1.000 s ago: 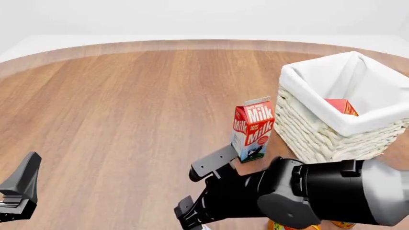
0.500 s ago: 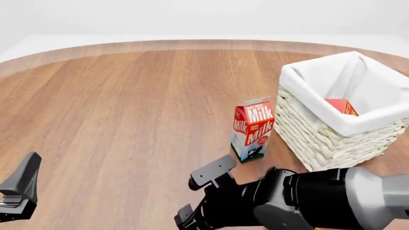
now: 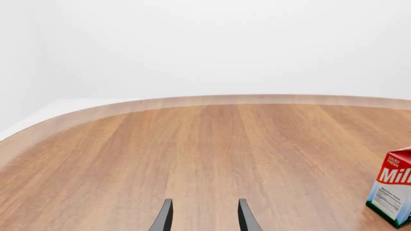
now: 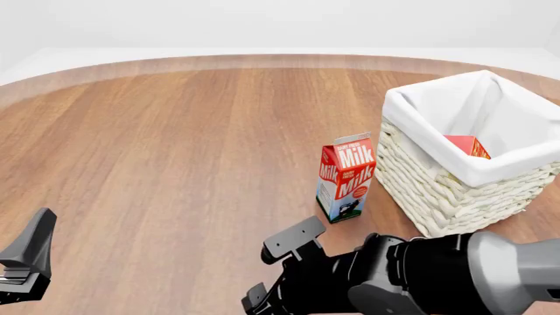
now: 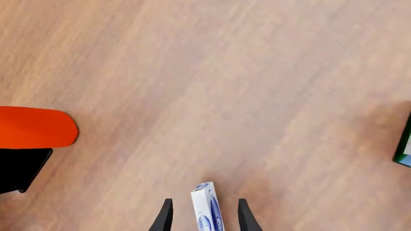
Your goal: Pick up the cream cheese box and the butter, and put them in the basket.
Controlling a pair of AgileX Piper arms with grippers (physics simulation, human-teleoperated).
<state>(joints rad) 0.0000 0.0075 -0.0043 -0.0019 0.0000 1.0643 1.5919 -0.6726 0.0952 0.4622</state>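
Observation:
The cream cheese box [image 5: 207,208], white with blue markings, lies on the wood table between my right gripper's [image 5: 204,217] open fingers, with a small gap on each side. In the front view my right gripper [image 4: 273,269] is low near the front edge, and the box is hidden there. The butter [image 4: 468,146] lies inside the basket [image 4: 437,184] at the right. My left gripper [image 4: 22,262] is at the far left front; the left wrist view shows it [image 3: 204,219] open and empty.
A red-white milk carton [image 4: 345,177] stands upright just left of the basket, beyond my right gripper; it also shows in the left wrist view [image 3: 393,192]. An orange and black part [image 5: 32,127] shows at the edge of the right wrist view.
My right arm has sunk lower toward the table's front edge, its gripper shifting slightly down. The left arm, milk carton, basket and butter have not moved.

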